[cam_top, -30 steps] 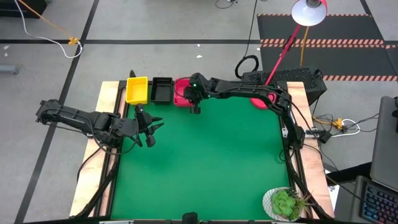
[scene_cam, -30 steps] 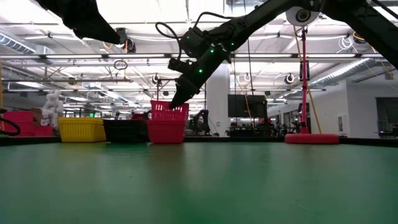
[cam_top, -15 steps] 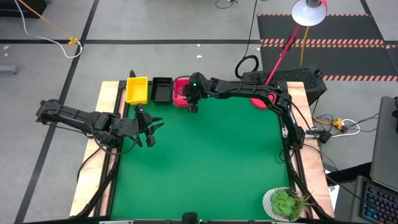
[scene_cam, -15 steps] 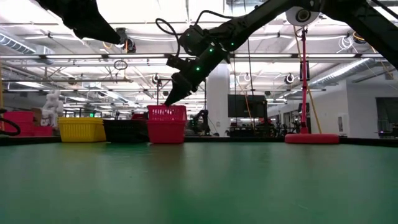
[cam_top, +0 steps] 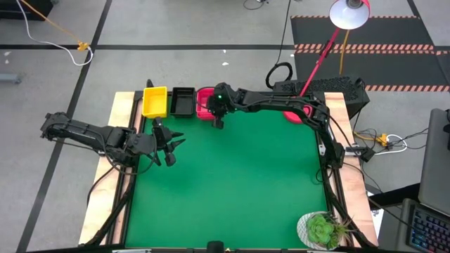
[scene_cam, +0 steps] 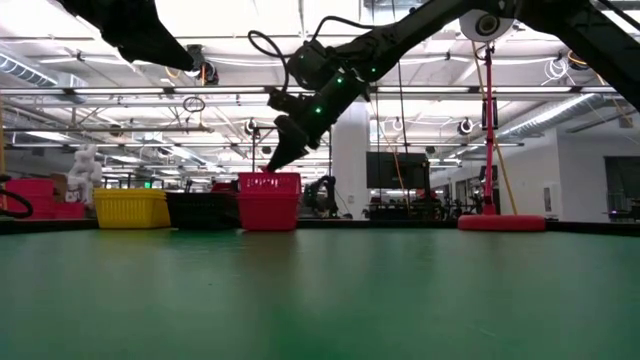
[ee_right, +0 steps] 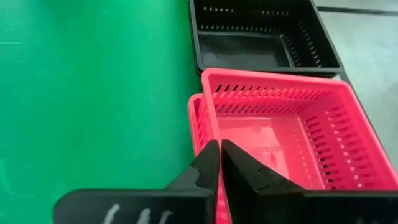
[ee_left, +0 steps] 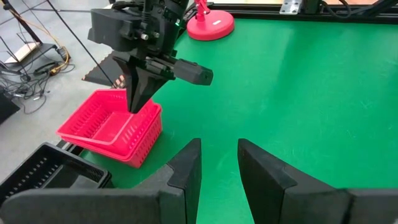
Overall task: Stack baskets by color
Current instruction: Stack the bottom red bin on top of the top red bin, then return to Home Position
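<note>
Baskets sit in a row along the far edge of the table [cam_top: 232, 183]: yellow [cam_top: 155, 102], black [cam_top: 183, 100], then pink [ee_left: 115, 124], and the pink one is where I am working. My right gripper [ee_right: 220, 152] hangs just above the near wall of the pink stack, fingers pressed together and empty; nothing is pinched between them. The top pink basket [ee_right: 286, 127] sits nested but slightly askew in the one under it, whose rim shows at one side. Black [ee_right: 261, 37] lies just beside pink, and I cannot tell whether the two touch.

I judge these baskets light and thin-walled, stiff enough to hold shape but liable to flex at the slotted sides. The plastic looks smooth, so a shallow pinch may slip. Best hold, in my view, is one long wall near its middle, one finger inside and one outside, biting below the solid rim band. Being light, a nested basket may lift its neighbour along with it.

My left gripper [ee_left: 217, 168] waits over the table's left side, well apart from the row, fingers partly parted and holding nothing.
</note>
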